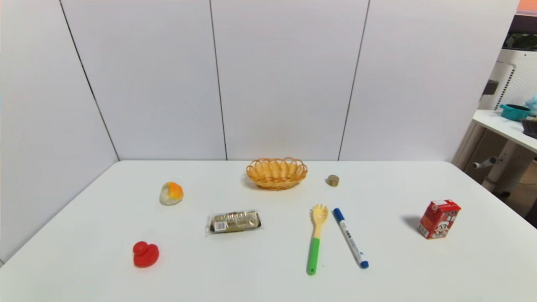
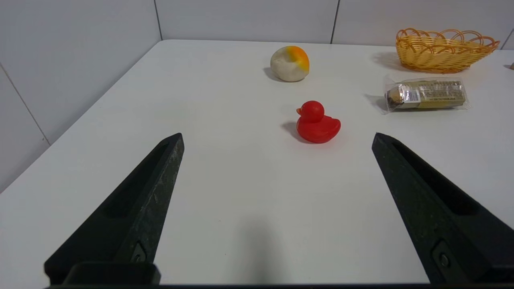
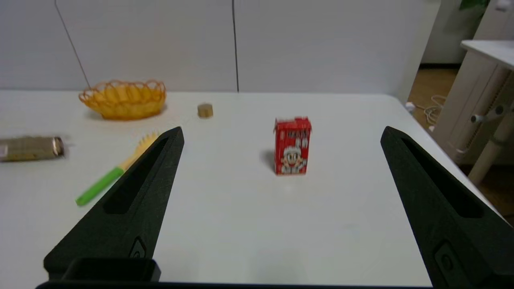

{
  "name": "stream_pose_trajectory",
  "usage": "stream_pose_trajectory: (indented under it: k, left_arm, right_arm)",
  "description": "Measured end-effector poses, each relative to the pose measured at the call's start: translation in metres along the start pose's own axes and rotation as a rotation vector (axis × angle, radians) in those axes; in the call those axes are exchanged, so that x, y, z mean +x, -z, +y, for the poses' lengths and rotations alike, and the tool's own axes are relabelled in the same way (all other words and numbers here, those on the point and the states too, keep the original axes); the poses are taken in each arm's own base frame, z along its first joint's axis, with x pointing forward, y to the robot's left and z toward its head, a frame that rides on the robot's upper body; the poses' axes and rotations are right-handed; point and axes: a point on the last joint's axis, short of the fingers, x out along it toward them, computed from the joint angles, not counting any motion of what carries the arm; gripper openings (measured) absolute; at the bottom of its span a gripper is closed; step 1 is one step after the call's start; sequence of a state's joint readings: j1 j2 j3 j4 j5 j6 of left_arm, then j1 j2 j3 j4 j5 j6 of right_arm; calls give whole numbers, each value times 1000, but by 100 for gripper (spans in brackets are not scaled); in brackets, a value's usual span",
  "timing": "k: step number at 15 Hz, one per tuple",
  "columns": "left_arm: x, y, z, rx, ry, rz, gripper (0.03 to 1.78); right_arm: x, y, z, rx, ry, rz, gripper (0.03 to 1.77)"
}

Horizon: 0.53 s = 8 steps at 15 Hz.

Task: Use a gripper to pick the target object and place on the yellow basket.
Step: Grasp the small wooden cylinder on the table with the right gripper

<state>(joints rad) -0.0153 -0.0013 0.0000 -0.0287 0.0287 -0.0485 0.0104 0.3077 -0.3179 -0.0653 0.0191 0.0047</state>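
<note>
On the white table [image 1: 268, 277], going left to right across the head view: a red rubber duck [image 1: 145, 254] at lower left; above it, toward left centre, an orange-and-white rounded lump [image 1: 171, 193]; a wrapped snack bar [image 1: 234, 222] lying flat just left of centre. At upper centre, close to the back wall, the yellow basket [image 1: 276, 172], oval, with looped rim, nothing visible inside. Just right of it and apart from it, the target object [image 1: 333, 180], a small tan cylinder standing on the bare tabletop. Below those, right of centre, a pasta fork [image 1: 316, 237] with yellow head and green handle, and beside it without touching, a blue-capped marker [image 1: 350, 243] angled toward lower right. At far right, a red drink carton [image 1: 438, 219], upright. Neither arm visible in the head view.

In the left wrist view, the left gripper [image 2: 277, 138] with both black fingers spread wide, nothing between them, above the table short of the duck, with the lump beyond it and the basket at the frame's upper right.

In the right wrist view, the right gripper [image 3: 281, 132] likewise spread wide and holding nothing, the carton framed between its fingers farther off, the tan cylinder at upper centre-left, the basket at upper left.
</note>
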Motion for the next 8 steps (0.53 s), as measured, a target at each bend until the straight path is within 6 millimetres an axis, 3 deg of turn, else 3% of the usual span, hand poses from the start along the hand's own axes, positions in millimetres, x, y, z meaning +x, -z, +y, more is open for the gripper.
stream_pose_trajectory:
  k: [4, 6, 8]
  left_arm:
    - [0, 0, 0, 0, 0, 0, 169]
    - [0, 0, 0, 0, 0, 0, 169]
    - [0, 0, 0, 0, 0, 0, 169]
  right_arm:
    - [45, -100, 1, 2, -60, -62, 169]
    - [83, -145, 5, 6, -102, -81, 169]
    - [128, -177, 13, 11, -145, -85, 169]
